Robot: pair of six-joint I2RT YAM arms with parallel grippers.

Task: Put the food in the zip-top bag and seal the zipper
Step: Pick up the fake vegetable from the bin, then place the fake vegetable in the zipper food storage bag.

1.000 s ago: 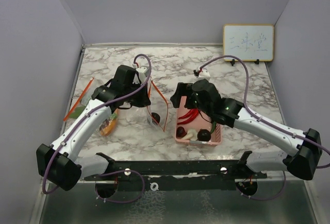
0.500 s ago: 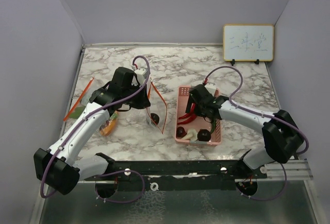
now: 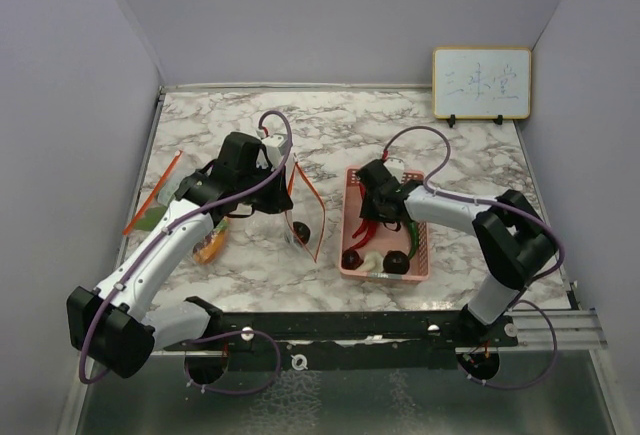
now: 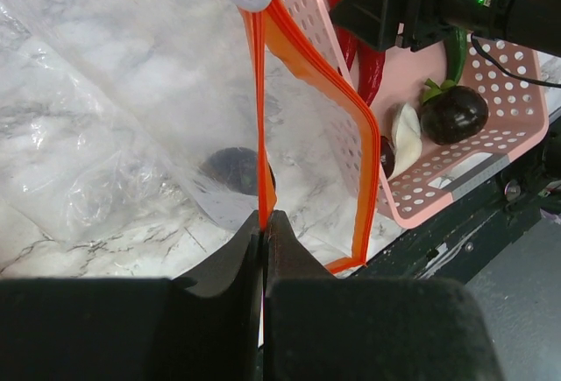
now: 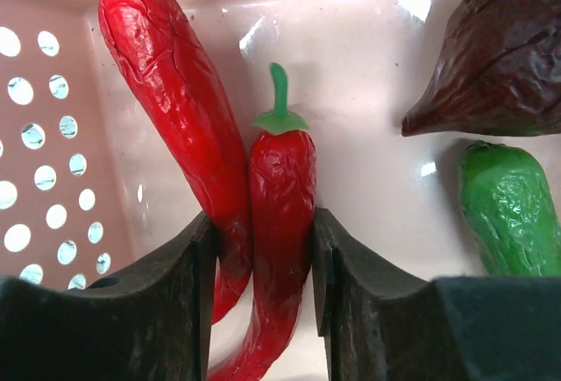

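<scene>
The clear zip-top bag (image 3: 308,217) with an orange zipper (image 4: 260,118) stands open between the arms. My left gripper (image 4: 265,223) is shut on its zipper edge and holds it up. One dark round piece (image 4: 232,168) lies inside the bag. My right gripper (image 5: 263,258) is down in the pink basket (image 3: 421,255), its jaws pressed on two long red chili peppers (image 5: 280,197) lying side by side. Also in the basket are a dark piece (image 5: 504,57), a green piece (image 5: 508,206), a white mushroom-like piece (image 4: 405,131) and a dark round piece (image 4: 453,112).
An orange carrot (image 3: 208,245) and a green leafy vegetable (image 3: 150,217) lie on the marble table (image 3: 340,125) under the left arm. A small whiteboard (image 3: 481,82) stands at the back right. Grey walls close in both sides.
My right arm has drawn back and lowered its gripper into the basket, and its jaws have closed from wide open onto the red chili peppers. The left arm has held still with the bag.
</scene>
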